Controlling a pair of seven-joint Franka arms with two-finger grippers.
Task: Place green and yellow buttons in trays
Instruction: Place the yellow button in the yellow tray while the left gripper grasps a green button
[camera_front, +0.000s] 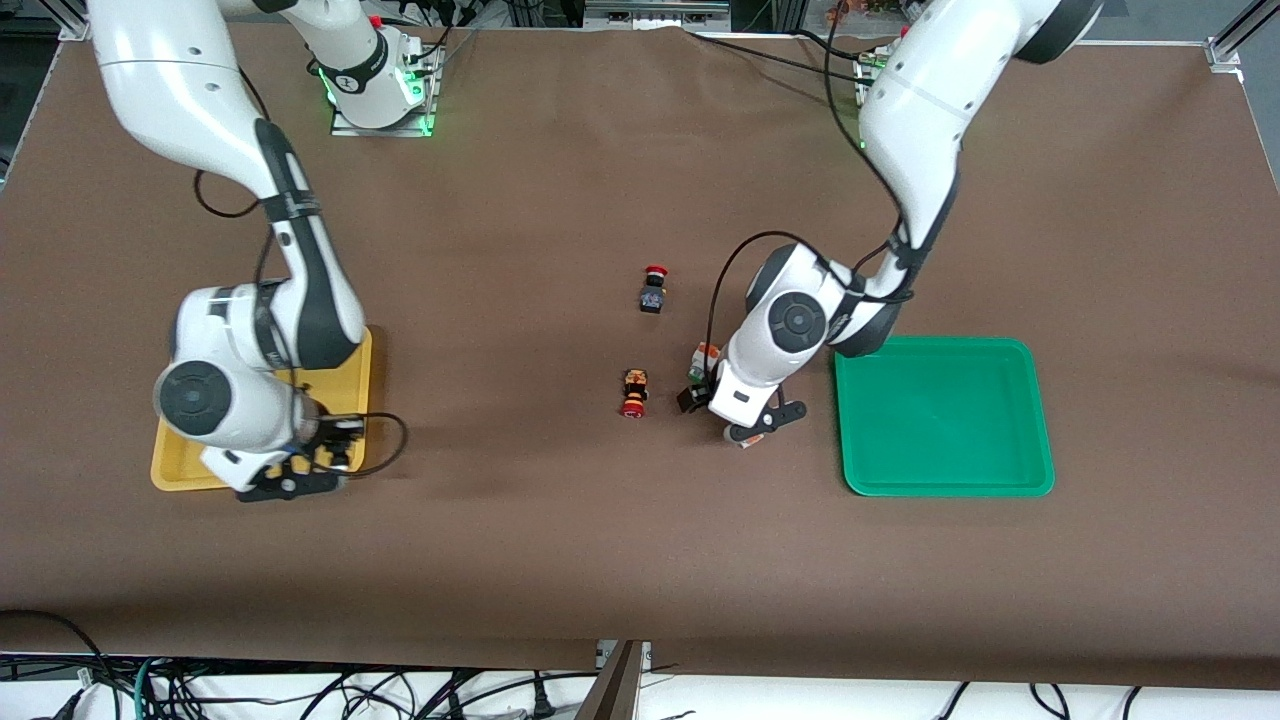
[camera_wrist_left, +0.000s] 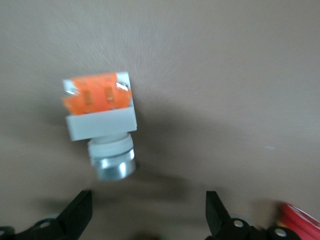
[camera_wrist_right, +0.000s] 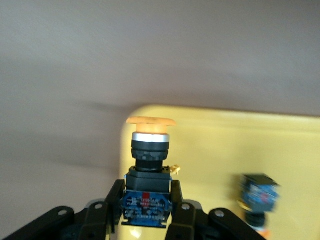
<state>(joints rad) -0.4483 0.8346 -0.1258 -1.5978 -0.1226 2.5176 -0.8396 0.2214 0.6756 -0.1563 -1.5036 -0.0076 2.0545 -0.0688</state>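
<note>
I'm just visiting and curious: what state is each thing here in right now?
Right gripper: shut on a black-bodied yellow-capped button, over the yellow plastic tray.
Second black-bodied button: lying in that tray.
Left gripper: open, over a white-grey button with orange block lying on the table.
Green plastic tray: empty.

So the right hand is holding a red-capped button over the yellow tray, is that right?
Not quite. The button clamped in the right hand has a yellow-orange cap, not a red one, as the right wrist view shows. It is held over the yellow tray, as you said.
</note>
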